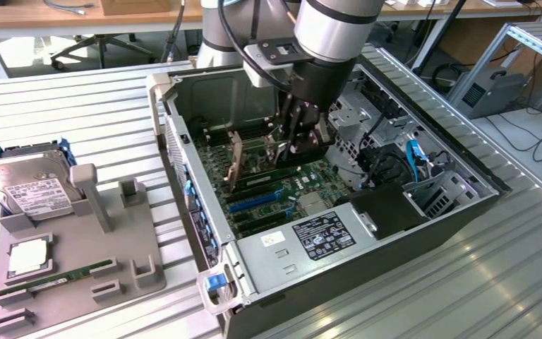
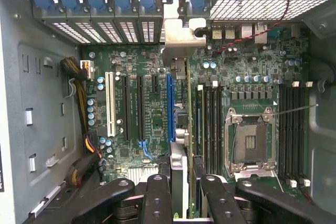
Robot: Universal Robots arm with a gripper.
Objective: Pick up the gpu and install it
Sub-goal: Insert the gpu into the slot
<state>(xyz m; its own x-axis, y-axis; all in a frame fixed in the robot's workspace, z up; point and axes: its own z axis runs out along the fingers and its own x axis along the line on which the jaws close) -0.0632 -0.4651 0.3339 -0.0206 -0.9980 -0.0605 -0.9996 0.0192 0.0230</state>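
Over on the exterior view's left, a grey parts tray [image 1: 111, 272] sits on the slatted table [image 1: 73, 113], with a silver hard drive [image 1: 28, 187] propped at its far end, a small square chip [image 1: 29, 256] lower down, and a slim green RAM stick [image 1: 59, 277] lying in a slot near the front. Just right of the tray, the open computer case [image 1: 186, 148] lies on its side with the motherboard [image 1: 281, 191] facing up. The arm reaches down into the middle of the case, and the gripper [image 1: 285, 145] hangs low over the board. The gpu [image 1: 236, 159] is held on edge between the fingers, upright, its metal bracket toward the rear wall of the case. From the wrist view, the gripper [image 2: 184, 192] is clamped on the gpu [image 2: 178, 163]: the card runs straight out from between the black fingers [image 2: 157, 198], its silvery bracket [image 2: 178, 40] up against the row of rear slot openings, and its edge just beside the blue expansion slot [image 2: 169, 106]. Farther along the board are the memory slots [image 2: 210, 124] and the bare CPU socket [image 2: 249, 142]. On the exterior view's right, the silver-grey power supply [image 1: 327, 236] fills the case's near corner.
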